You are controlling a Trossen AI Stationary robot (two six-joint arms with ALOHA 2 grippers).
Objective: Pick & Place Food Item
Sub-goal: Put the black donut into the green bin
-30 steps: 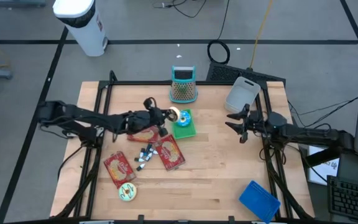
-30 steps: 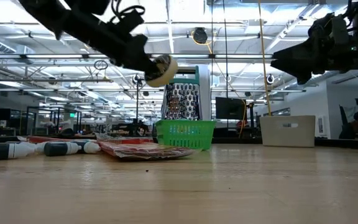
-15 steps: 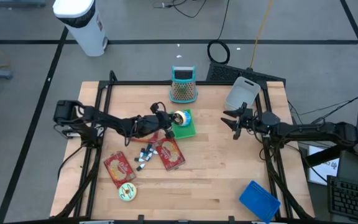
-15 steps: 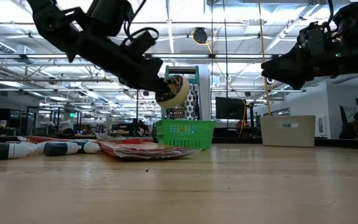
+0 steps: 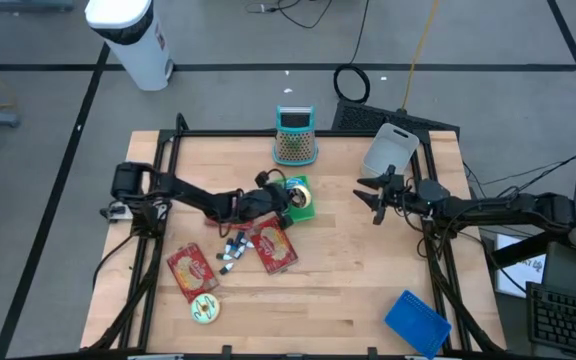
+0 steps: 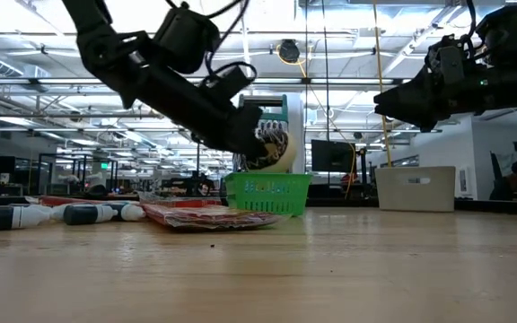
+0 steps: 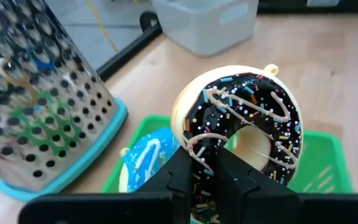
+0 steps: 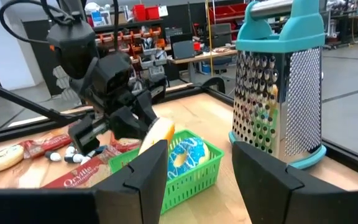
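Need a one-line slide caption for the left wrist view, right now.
Left gripper shut on a chocolate-iced sprinkled donut, above the green basket holding a blue-iced donut, beside the box grater.

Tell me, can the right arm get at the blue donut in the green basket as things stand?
Probably not yet. The left end effector, shut on the chocolate donut, hangs right over the green basket and blocks the blue donut. The right end effector waits open off to the side.

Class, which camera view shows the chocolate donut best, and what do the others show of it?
The left wrist view: the chocolate donut fills it, icing and sprinkles clear, pinched by the left gripper. The high view shows a speck over the green basket; the low view its edge; the right wrist view its pale side.
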